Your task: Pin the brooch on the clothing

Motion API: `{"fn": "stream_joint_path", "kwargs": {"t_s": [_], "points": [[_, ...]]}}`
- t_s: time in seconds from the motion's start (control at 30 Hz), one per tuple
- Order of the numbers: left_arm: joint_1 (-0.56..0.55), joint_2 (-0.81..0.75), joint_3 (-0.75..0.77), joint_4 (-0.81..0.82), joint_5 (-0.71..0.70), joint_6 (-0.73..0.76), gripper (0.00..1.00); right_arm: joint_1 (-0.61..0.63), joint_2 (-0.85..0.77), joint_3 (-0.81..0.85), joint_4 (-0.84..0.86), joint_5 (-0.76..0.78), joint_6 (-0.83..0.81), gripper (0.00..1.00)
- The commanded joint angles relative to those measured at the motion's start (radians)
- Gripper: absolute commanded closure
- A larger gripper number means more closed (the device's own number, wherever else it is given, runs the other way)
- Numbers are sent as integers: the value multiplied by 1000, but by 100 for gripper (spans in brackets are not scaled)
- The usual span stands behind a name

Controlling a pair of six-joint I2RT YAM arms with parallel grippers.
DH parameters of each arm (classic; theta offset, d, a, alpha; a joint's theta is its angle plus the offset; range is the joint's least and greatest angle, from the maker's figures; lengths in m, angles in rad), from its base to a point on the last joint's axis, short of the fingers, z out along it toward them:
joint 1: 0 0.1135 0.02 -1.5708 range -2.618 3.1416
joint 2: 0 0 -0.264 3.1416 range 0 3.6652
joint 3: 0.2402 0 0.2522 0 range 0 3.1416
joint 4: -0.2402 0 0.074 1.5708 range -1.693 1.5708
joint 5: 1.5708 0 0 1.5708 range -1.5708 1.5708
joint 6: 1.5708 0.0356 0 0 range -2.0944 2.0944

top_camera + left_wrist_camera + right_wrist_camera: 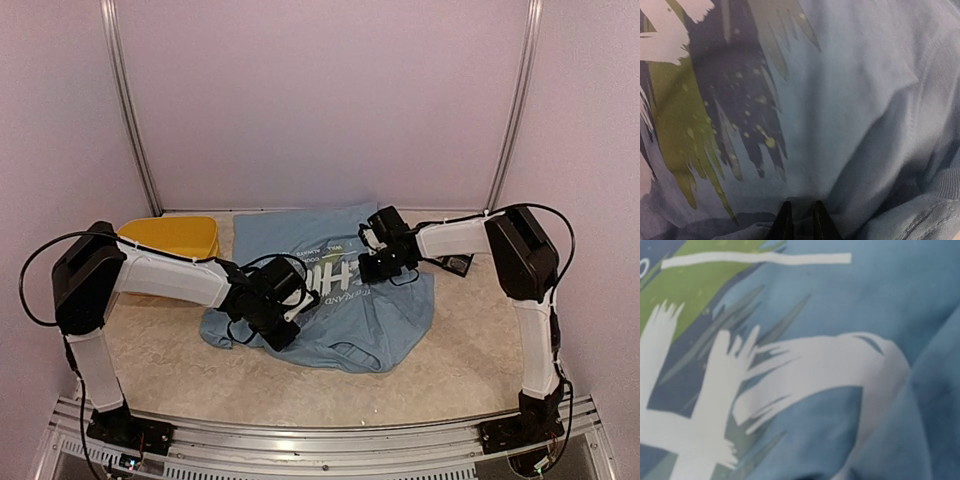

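Left gripper [801, 223] sits at the bottom centre of its wrist view, pressed down into the light blue short-sleeved T-shirt [385, 310]; its two dark fingers [782, 224] stand narrowed to a slit, and they seem to hold nothing between them yet, though the view is dim there. Around them the shirt's yellow-green streak runs down the left of that view, with dark splatter print beside it; the fabric folds away to the lower right.

Right gripper [380, 264] is closed and hangs low over the shirt's print, right of centre in the overhead view; its wrist view is filled by white brush-stroke lettering and blue cloth, and whether it holds anything I cannot tell.

The shirt lies rumpled in the middle of the beige textured table top [460, 350], between the two arms; a yellow plastic tub [175, 236] stands near its left edge, at the left of the frame.
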Motion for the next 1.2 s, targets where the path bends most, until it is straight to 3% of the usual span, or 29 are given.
{"fn": "stream_joint_path", "kwargs": {"t_s": [0.0, 0.17, 0.4, 0.5, 0.6, 0.67, 0.77, 0.93, 1.17], "points": [[-62, -113, -88, -115, 136, 17, 86, -6, 83, 62, -51, 68, -6, 100], [-178, -195, -139, -217, 300, 17, 85, -6, 70, 115, -84, 104, -50, 100], [-208, -342, -79, -341, 304, 106, 79, 15, -54, 137, -113, 74, -198, 100], [-120, -403, -32, -234, 280, 36, 78, 62, -151, 65, -133, 87, -252, 100], [41, -415, -52, -80, 189, -153, 80, 96, -231, -43, -134, 59, -233, 100], [124, -382, -72, -28, 82, -239, 80, 114, -250, -94, -121, 11, -223, 100], [190, -292, -54, 11, 29, -307, 77, 140, -230, -93, -108, -88, -220, 100], [230, -231, -77, 33, -167, -462, 60, 150, -183, -53, -122, -84, -181, 100], [298, -327, -238, 151, -267, -675, 37, 151, -167, -76, -123, -52, -158, 100]]}}
